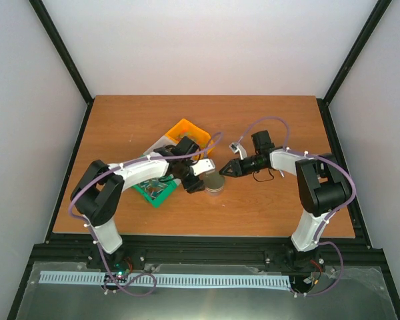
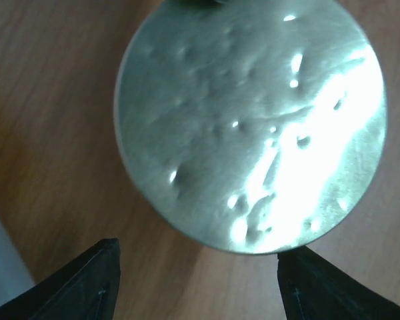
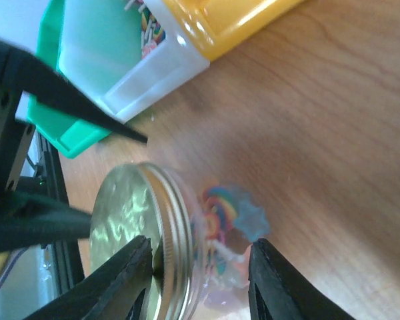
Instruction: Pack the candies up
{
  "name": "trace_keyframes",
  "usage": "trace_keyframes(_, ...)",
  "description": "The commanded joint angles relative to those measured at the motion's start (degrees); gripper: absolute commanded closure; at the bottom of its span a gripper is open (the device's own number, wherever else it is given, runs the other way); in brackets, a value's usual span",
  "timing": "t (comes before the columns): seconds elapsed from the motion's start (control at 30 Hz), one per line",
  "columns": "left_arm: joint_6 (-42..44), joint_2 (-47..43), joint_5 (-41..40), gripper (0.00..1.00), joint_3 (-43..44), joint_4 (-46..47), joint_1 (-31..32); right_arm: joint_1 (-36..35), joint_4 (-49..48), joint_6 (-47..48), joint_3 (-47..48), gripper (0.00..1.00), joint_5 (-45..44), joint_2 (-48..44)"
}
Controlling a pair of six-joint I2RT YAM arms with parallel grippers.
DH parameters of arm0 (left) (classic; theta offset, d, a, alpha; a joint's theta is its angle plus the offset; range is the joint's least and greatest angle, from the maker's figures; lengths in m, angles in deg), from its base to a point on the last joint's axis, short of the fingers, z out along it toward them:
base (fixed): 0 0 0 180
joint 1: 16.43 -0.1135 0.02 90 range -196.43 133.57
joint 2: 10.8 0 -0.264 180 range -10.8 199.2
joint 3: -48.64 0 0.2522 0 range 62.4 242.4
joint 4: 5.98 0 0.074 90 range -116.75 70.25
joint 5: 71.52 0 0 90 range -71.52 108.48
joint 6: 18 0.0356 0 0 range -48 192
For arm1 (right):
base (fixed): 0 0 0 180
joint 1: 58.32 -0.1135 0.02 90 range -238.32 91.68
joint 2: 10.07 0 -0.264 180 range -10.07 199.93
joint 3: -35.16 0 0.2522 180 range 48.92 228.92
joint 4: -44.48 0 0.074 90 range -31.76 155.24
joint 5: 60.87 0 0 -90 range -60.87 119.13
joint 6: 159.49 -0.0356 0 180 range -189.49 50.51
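Note:
A clear glass jar (image 1: 215, 183) with a silver metal lid (image 2: 253, 120) stands on the wooden table. The right wrist view shows colourful candies (image 3: 220, 220) through its glass. More candies (image 3: 147, 30) lie in the white bin (image 3: 140, 73). My left gripper (image 1: 199, 175) is open just over the lid. Its fingertips (image 2: 87, 287) stand wide apart at the lid's near rim, holding nothing. My right gripper (image 1: 225, 169) is open beside the jar. Its fingers (image 3: 280, 280) are both at the jar's right side, not closed on it.
An orange bin (image 1: 187, 131), the white bin (image 1: 161, 145) and a green bin (image 1: 155, 192) sit clustered left of the jar, under the left arm. Bare wood lies right of and behind the jar. Black frame rails border the table.

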Motion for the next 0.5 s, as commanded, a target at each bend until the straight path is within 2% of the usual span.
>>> trace_keyframes(0.0,-3.2,2.0,-0.4,0.34,4.6,2.3,-2.2,-0.3,1.9,0.9,-2.3,0.59,3.1,-0.5)
trace_keyframes(0.23,-4.4,6.3,0.4,0.35,9.0,2.0,-4.3,-1.3,5.4,2.6,-7.2,0.56,8.6,-3.7)
trace_keyframes(0.33,-4.3,6.5,1.0,0.35,9.7,1.2,-5.2,-1.8,9.0,6.0,-7.4,0.49,11.7,-5.4)
trace_keyframes(0.47,-2.8,4.1,2.4,0.32,9.7,-0.7,-6.2,0.3,12.7,10.0,-4.9,0.38,8.5,-6.0)
